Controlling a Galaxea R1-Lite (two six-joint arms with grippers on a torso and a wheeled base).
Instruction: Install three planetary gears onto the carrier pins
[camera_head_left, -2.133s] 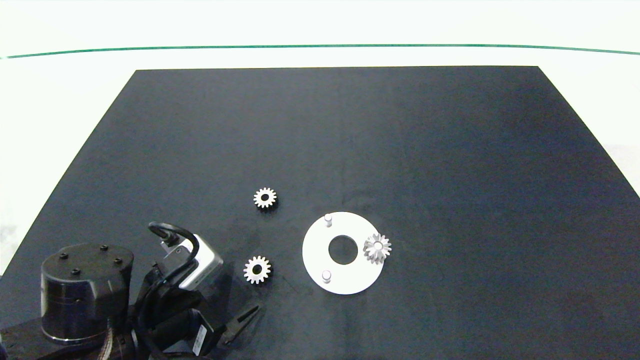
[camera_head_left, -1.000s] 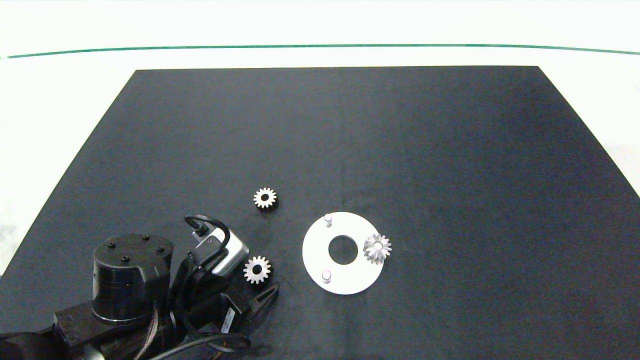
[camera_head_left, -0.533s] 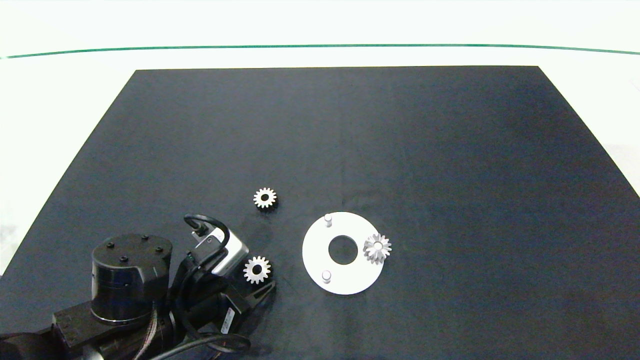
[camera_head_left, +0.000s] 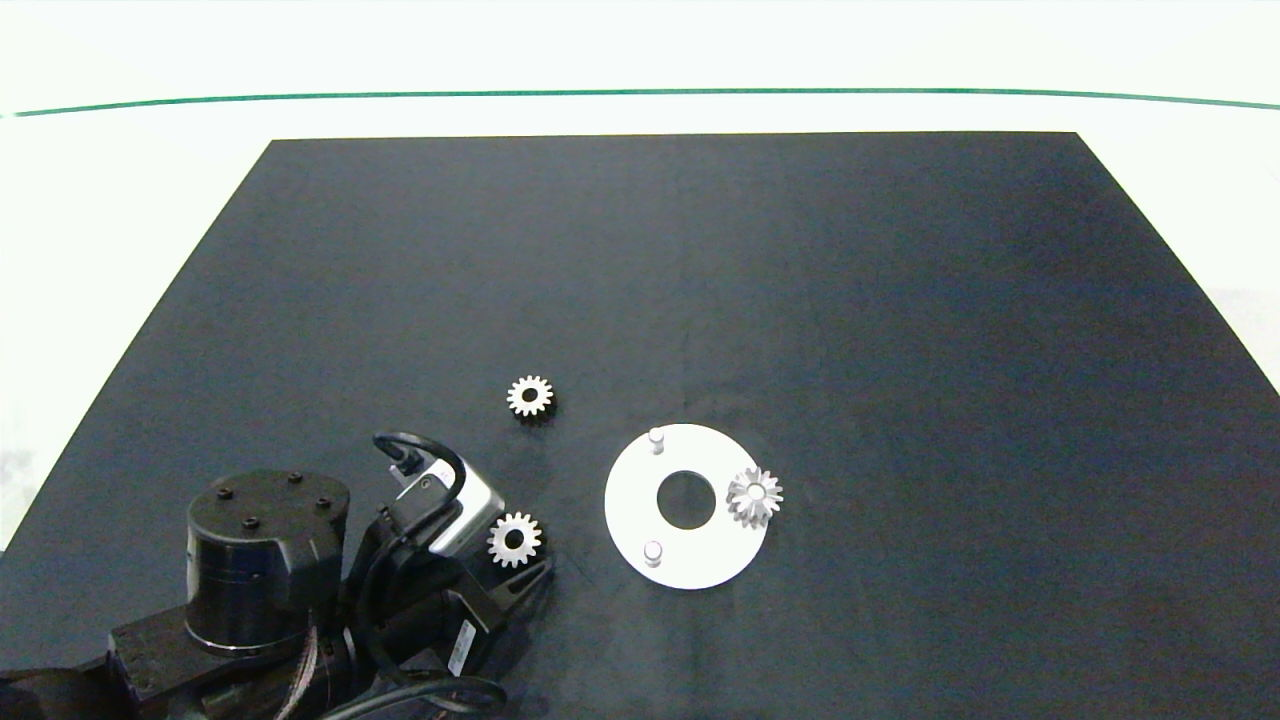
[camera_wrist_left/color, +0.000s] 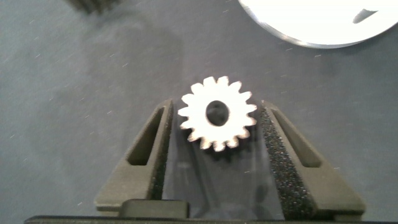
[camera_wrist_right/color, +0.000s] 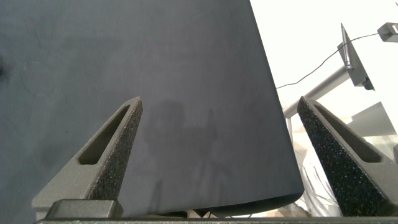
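A: Surface entry. What is under everything?

B: A black mat on a pale tabletop. A thin green line crosses the pale area beyond the mat's far edge. The right wrist view shows the mat's edge, with a metal stand and cable beyond it.

A: Carrier?

B: White disc with a large centre hole, flat on the mat, toward 6 o'clock of the mat's centre. Two bare carrier pins, one at the disc's 11 o'clock and one at its 7 o'clock. The seated gear sits over the third pin at 3 o'clock.

A: Loose gears?

B: Two. The far gear lies flat at about 10 o'clock from the disc, apart from it. The near gear lies flat at about 8 o'clock from the disc.

A: Left gripper?

B: Low over the mat to the left of the disc. Fingers part-open, straddling the near gear near their tips; foam pads just beside its teeth on both sides. Contact cannot be confirmed. Gear flat on the mat, not lifted.

A: Right gripper?

B: Outside the head view. Fingers spread wide, nothing between them, over the mat's edge.
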